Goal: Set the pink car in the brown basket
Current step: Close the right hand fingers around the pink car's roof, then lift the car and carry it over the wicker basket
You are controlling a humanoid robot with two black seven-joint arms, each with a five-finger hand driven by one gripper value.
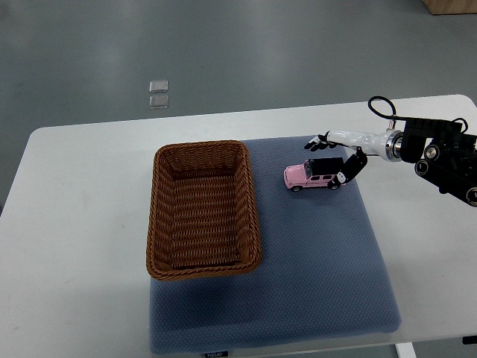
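Observation:
A pink toy car with a black roof stands on the blue-grey mat, right of the brown wicker basket. The basket is empty. My right hand comes in from the right edge and sits over the car's right end. Its fingers are spread behind the car and its thumb hangs down at the car's right end. The fingers are not closed on the car. The left arm is not in view.
The white table carries the mat and basket. Two small clear squares lie on the grey floor beyond the table's far edge. A black cable loops above my right wrist.

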